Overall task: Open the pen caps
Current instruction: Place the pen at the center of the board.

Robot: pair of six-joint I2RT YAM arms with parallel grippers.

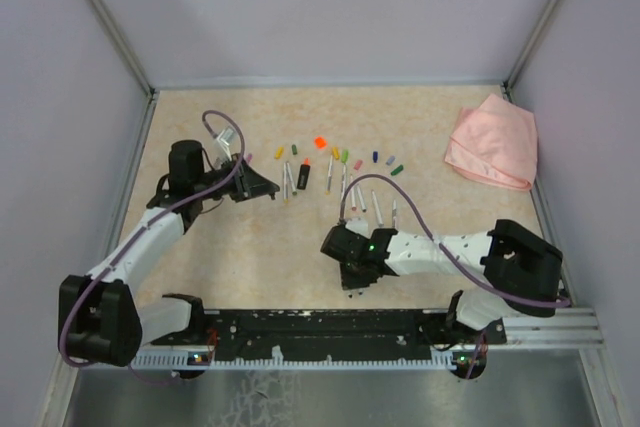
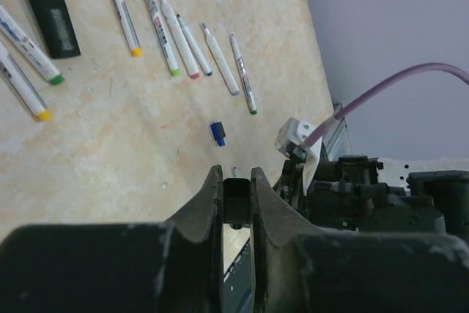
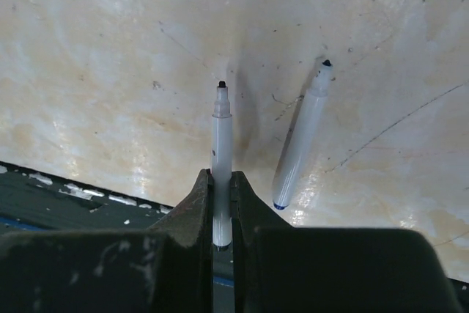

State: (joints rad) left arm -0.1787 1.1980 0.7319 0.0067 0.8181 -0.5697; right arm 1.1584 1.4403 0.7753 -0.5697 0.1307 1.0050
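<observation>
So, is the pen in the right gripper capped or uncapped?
Uncapped. The pen in the right gripper shows a bare black tip.

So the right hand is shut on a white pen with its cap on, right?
Not quite. The right hand is shut on a white pen, but the pen is uncapped: its bare black tip shows in the right wrist view.
</observation>
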